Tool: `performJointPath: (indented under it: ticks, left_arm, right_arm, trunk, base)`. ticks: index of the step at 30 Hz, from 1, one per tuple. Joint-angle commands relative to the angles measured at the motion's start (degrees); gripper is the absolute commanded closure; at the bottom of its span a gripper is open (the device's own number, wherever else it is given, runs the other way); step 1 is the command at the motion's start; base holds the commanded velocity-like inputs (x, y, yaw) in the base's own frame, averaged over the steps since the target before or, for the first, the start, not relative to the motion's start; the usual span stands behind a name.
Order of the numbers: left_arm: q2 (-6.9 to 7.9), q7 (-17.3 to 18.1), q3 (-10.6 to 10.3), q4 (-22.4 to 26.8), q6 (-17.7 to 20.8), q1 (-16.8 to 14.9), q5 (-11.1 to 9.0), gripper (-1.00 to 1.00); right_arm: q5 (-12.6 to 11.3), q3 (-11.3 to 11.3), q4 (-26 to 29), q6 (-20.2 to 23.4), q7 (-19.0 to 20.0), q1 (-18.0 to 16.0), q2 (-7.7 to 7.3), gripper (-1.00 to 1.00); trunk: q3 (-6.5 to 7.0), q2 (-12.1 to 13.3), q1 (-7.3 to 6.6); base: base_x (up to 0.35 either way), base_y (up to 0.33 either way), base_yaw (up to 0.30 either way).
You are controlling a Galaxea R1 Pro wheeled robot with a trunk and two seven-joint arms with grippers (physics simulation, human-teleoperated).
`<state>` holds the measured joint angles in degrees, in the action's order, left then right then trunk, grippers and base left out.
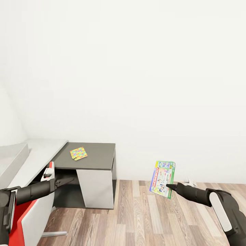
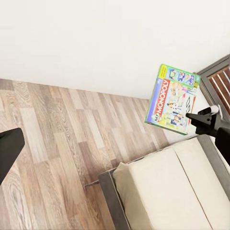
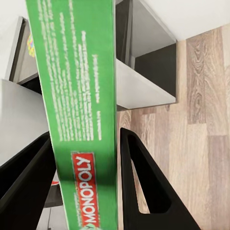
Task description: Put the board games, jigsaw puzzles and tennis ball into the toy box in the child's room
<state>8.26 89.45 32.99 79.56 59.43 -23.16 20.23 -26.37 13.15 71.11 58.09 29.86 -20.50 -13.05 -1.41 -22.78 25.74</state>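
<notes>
The head view looks forward and down at the counter (image 1: 92,155) and wall. The left wrist view faces the bed (image 2: 163,191) from above. The right wrist view sits close against the Monopoly box (image 3: 79,115), shared by all three views.

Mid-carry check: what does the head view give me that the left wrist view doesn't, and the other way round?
Head view alone: the jigsaw puzzle lying on the dark grey desk section, and the left gripper just below that top's front edge. Left wrist view alone: the beige bed mattress below the carried game. Both: the Monopoly box clamped in the right gripper, held above the wood-plank floor, and the white wall.
</notes>
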Motion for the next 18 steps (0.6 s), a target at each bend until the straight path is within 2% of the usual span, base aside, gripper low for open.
performJointPath:
  ticks: [1, 9, 18]
  left_arm:
    - [-0.01, 0.5, 0.1, 0.1, 0.6, -0.1, 0.6, -1.00]
    - [0.00, 0.5, 0.2, 0.2, 0.6, -0.1, 0.6, -1.00]
    - [0.00, 0.5, 1.2, 2.1, 0.6, 0.0, 0.5, -1.00]
  right_arm:
    - [0.4, 0.1, 0.1, 0.3, 0.5, -0.1, 0.02, 1.00]
    - [0.4, 0.0, 0.2, 0.5, 0.5, -0.1, 0.04, 1.00]
    - [0.9, -0.1, -0.4, 0.4, 0.3, -0.1, 0.40, 1.00]
  trunk:
    - [-0.14, -0.1, 0.04]
    - [-0.14, -0.1, 0.04]
    - [-0.14, -0.1, 0.04]
  base:
    - [0.000, 0.000, 0.000]
    - [0.000, 0.000, 0.000]
    - [0.000, 0.000, 0.000]
